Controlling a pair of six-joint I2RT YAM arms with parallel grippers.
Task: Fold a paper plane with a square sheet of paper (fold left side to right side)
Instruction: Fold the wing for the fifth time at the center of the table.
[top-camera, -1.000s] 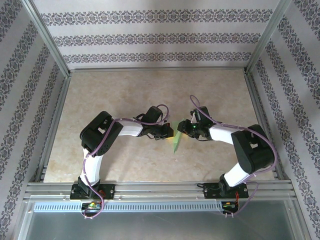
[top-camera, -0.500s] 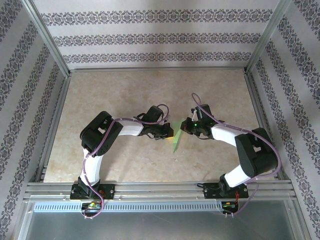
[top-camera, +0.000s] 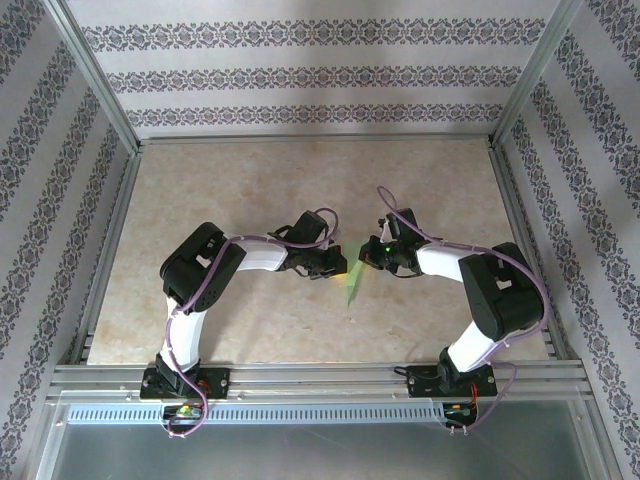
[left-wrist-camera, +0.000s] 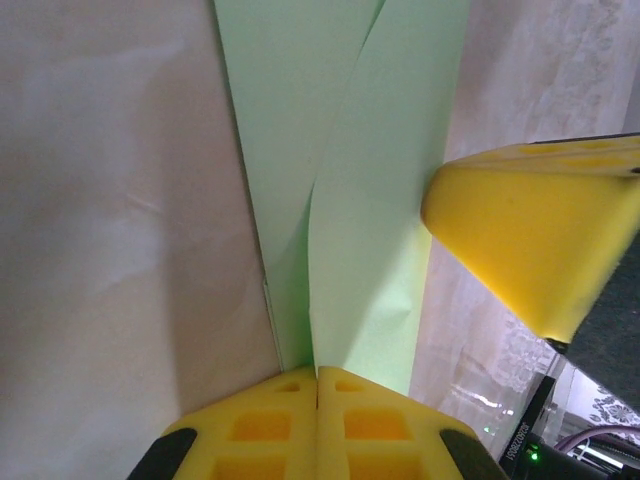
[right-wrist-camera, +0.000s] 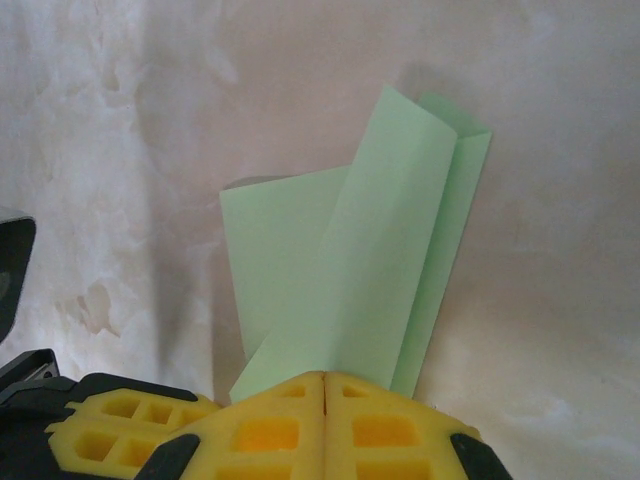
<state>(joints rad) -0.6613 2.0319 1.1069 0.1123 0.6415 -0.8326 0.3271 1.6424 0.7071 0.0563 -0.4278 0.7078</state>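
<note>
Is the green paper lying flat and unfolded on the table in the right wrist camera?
No, the green paper is folded into overlapping flaps and pinched in the shut right gripper.

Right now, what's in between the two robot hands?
The folded green paper sits between the left gripper and the right gripper, both shut on it. The top view shows it, and each wrist view shows the pinch.

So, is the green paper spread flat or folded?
Folded: the green paper is a narrow strip of overlapping layers with long creases, not a flat square. Its near end runs into the shut right claw.
</note>
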